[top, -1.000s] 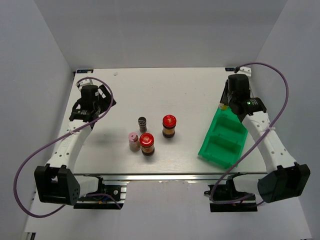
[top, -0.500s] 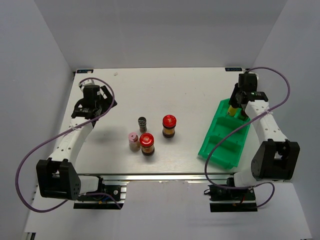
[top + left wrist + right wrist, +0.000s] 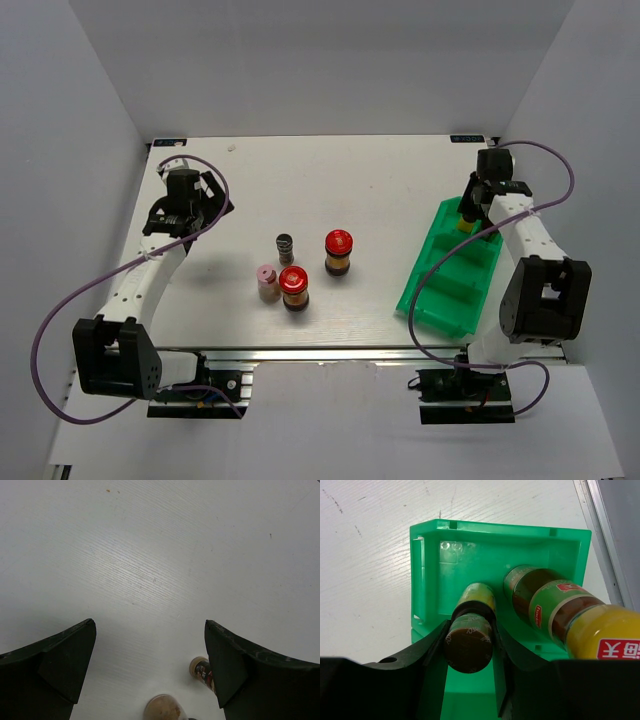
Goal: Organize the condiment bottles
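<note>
Remotely, my right pincer (image 3: 470, 630) is clamped on the brown bottle (image 3: 475, 600), which stands in the green bin's (image 3: 430, 570) far compartment just beside the yellow-capped green bottle (image 3: 555, 610). My left pincer (image 3: 150, 630) hangs wide open, holding nothing, over the counter (image 3: 150, 555). Two red-lidded jars (image 3: 339, 251) (image 3: 294, 287), a pink-capped jar (image 3: 266, 282) and a grey shaker (image 3: 285, 247) cluster mid-counter.

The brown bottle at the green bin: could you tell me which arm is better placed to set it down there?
Right. The right gripper is shut on the brown bottle, in the green bin's end compartment beside the yellow-capped bottle. The left gripper hangs open over bare table, far across.
</note>
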Controlling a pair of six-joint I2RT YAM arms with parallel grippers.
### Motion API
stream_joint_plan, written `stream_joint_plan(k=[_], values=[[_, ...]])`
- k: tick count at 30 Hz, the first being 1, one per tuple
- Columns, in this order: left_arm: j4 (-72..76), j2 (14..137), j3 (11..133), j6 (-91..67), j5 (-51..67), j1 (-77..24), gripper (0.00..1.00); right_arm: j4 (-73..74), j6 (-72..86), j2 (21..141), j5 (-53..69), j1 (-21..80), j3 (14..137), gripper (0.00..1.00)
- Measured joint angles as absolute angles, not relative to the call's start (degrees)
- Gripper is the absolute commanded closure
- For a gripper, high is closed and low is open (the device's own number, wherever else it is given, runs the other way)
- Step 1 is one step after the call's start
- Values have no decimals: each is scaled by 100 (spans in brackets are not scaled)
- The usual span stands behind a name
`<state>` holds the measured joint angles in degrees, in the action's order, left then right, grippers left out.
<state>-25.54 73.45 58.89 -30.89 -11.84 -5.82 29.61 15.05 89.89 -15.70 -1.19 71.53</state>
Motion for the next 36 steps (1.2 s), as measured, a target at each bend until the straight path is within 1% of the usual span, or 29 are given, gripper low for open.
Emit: stream_joint_plan(k=[2, 5, 8, 9, 10, 12, 14, 15, 17, 18, 23, 30, 33, 36], values=[[-2563, 7345, 5889, -3089, -1199, -582, 2, 2958, 1509, 9032, -1573, -141, 7153, 64], [-2571, 7345, 5889, -3089, -1214, -582, 2, 2947, 1531, 9126, -1575, -145, 7153, 54], [-2574, 7345, 5889, -3089, -1223, -582, 2, 2882, 1542, 9131, -1579, -150, 7153, 53], [-2574, 7343, 5889, -3089, -1223, -582, 2, 2877, 1546, 9131, -1588, -150, 7153, 49], [-2574, 7343, 5889, -3089, -1223, -582, 2, 2877, 1551, 9133, -1592, -150, 7153, 43], [-2574, 7338, 5889, -3089, -1225, -582, 2, 2875, 1588, 9133, -1592, -152, 7159, 37], [-2571, 7332, 5887, -3092, -1229, -582, 2, 2884, 1592, 9133, -1588, -150, 7181, 29], [-2576, 7328, 5887, -3089, -1240, -582, 2, 2886, 1603, 9133, -1581, -150, 7205, 21], [-2574, 7314, 5887, -3092, -1256, -582, 2, 2904, 1605, 9133, -1570, -150, 7284, 16], [-2574, 7306, 5887, -3092, -1258, -582, 2, 2908, 1605, 9131, -1551, -150, 7328, 11], [-2571, 7275, 5887, -3092, -1262, -582, 2, 2954, 1441, 8984, -1173, -150, 7542, 11], [-2571, 7271, 5887, -3098, -1256, -582, 2, 2759, 1122, 8099, 121, 16, 7561, 11], [-2569, 7260, 5887, -3107, -1238, -582, 2, 2622, 941, 7854, 351, 633, 7561, 11], [-2571, 7253, 5887, -3111, -1214, -582, 2, 2502, 679, 7865, 635, 1785, 7548, 11]])
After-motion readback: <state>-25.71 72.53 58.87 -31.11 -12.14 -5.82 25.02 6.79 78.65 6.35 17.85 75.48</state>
